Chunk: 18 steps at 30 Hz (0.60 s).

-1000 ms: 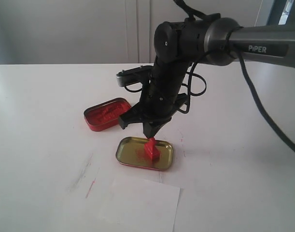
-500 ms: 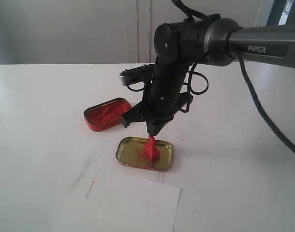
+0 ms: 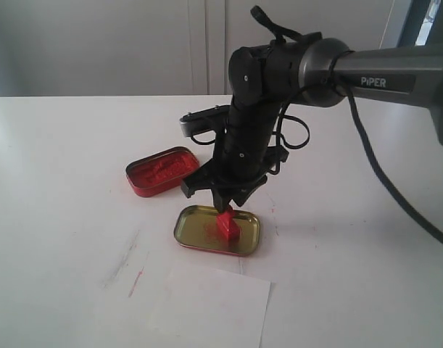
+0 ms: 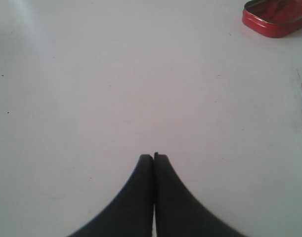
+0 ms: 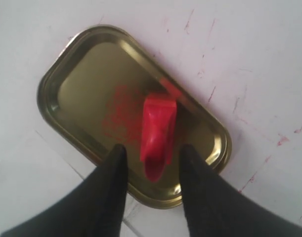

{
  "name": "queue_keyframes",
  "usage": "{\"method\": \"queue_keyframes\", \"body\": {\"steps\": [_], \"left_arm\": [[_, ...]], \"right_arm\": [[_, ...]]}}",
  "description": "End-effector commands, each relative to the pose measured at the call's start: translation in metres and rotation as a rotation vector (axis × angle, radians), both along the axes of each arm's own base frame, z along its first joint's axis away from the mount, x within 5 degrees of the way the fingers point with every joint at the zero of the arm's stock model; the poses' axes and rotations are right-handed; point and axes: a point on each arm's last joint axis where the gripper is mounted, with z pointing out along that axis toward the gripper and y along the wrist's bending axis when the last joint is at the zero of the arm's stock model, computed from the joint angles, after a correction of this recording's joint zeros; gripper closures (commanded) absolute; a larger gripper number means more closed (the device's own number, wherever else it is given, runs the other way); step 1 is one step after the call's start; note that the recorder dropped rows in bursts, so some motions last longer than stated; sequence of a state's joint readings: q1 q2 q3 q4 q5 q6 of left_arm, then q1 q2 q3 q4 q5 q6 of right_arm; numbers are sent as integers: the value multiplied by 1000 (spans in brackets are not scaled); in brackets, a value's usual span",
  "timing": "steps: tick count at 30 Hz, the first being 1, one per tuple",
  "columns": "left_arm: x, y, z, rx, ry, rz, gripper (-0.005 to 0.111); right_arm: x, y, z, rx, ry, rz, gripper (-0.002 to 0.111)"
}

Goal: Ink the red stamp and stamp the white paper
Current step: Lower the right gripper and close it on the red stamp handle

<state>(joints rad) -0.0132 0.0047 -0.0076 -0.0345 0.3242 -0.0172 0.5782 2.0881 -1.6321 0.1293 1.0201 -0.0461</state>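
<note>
Stamp [image 5: 158, 123]: stands in gold lid [image 5: 76, 94], handle between the spread jaws of the right gripper [image 5: 153, 150], not yet gripped; left gripper [image 4: 153, 158] jaws pressed together over bare surface; paper [image 3: 206, 304] near; risk: an off-centre close probably tips the stamp or drags the lid.

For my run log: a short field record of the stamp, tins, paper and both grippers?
red stamp: standing in the gold lid
right gripper: open, jaws either side of the stamp
left gripper: shut, empty, over the table
red ink tin: open, beyond the lid
white paper: flat, nearer than the lid
</note>
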Motion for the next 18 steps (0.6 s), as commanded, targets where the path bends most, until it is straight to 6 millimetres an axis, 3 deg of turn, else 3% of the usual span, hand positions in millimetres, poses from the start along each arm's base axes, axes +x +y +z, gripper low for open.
{"method": "queue_keyframes", "body": {"steps": [1, 18], "left_arm": [[-1, 0, -3, -5, 12, 3, 107], [-1, 0, -3, -5, 12, 3, 107]], "right_arm": [[3, 1, 3, 13, -30, -6, 73], [4, 3, -15, -3, 16, -27, 73]]}}
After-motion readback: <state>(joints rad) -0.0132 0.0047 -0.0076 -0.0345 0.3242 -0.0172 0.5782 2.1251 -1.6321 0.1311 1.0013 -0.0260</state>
